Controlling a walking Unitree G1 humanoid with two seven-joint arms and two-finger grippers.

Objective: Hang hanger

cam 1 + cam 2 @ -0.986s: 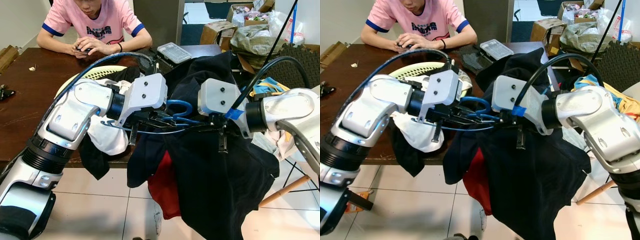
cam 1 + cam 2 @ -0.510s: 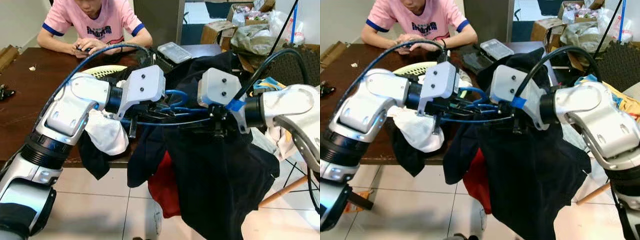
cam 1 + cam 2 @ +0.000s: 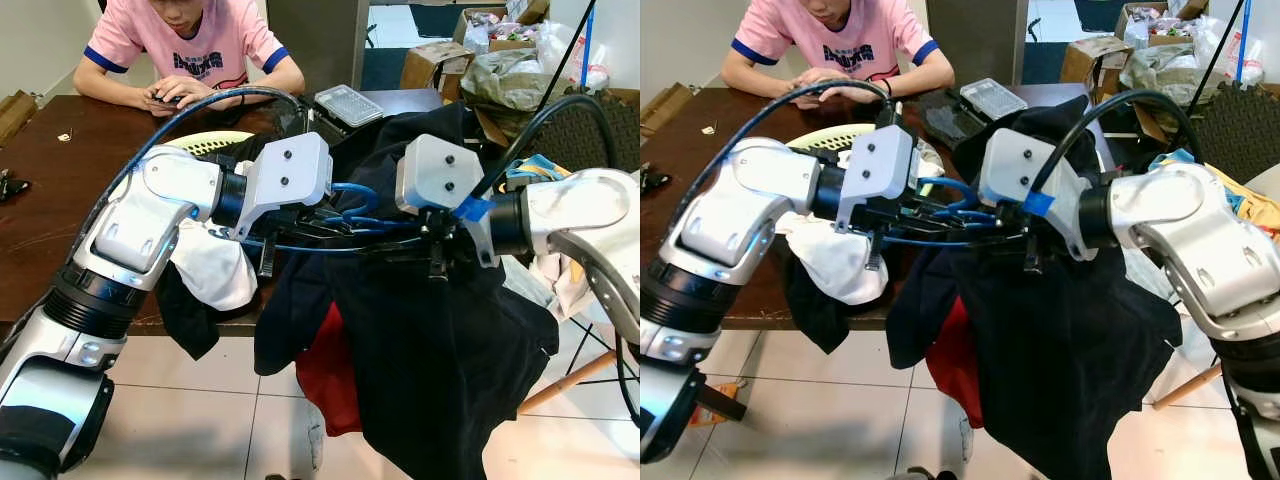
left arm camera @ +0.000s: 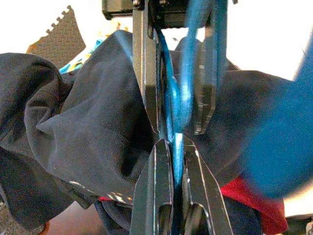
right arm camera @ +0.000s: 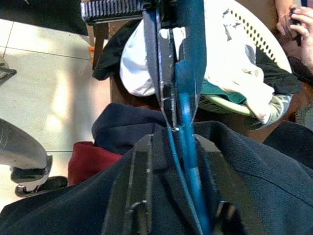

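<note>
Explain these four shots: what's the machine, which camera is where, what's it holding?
A humanoid robot with two silver arms. The two wide shots come from its head cameras, looking down; the two close-ups come from cameras on each wrist, looking along the black fingers. The left gripper and right gripper face each other, both shut on a bare blue hanger above a dark shirt. Behind is a table with a laundry basket; a person sits at it.

No legible text or labels.
</note>
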